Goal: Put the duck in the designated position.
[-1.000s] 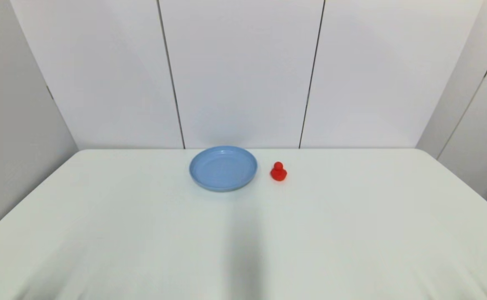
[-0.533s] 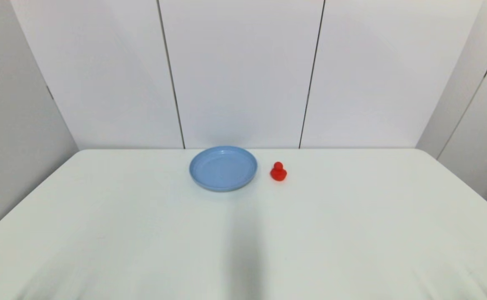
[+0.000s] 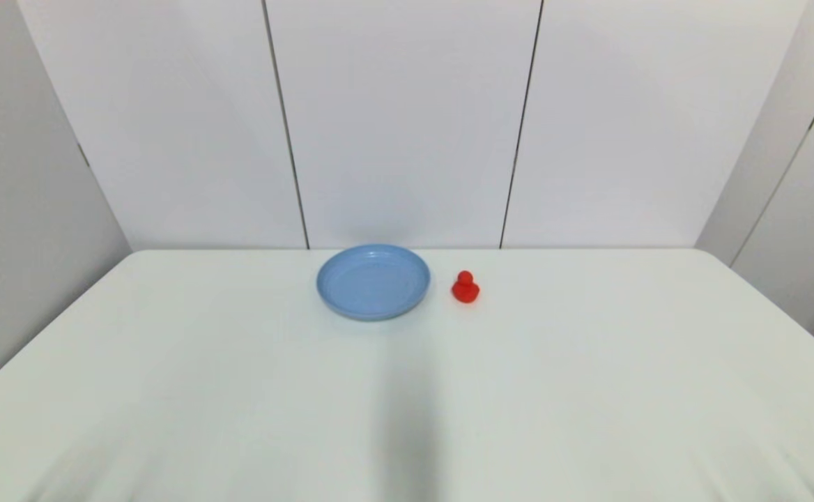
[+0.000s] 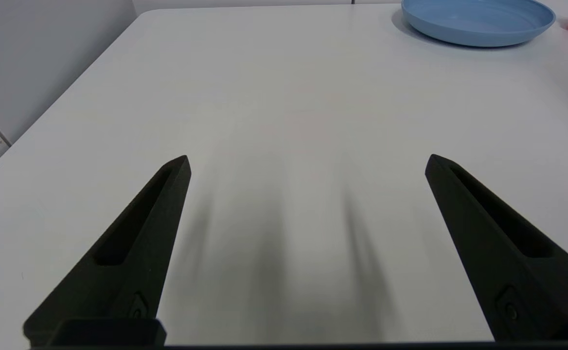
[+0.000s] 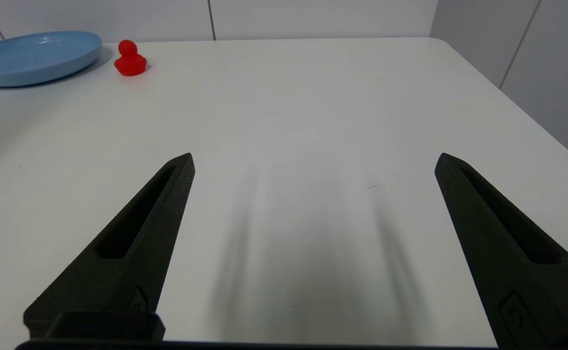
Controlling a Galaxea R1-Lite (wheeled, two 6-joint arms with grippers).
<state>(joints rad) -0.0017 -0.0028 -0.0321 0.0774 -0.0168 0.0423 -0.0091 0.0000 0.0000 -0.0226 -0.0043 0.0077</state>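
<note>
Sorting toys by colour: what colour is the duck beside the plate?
The duck is solid bright red, clearest in the right wrist view.

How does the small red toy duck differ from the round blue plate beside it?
The small red toy duck is bright red and the round blue plate is light blue. The duck is much smaller than the plate. The duck stands tall, round head over rounded body, while the plate lies low, wide and shallow. Both rest apart on the white table, untouched by either gripper.

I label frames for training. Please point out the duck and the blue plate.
duck point(image 3: 465, 288): head view, on its rounded body.
blue plate point(image 3: 373, 282): head view, on its bare inner floor.
</note>
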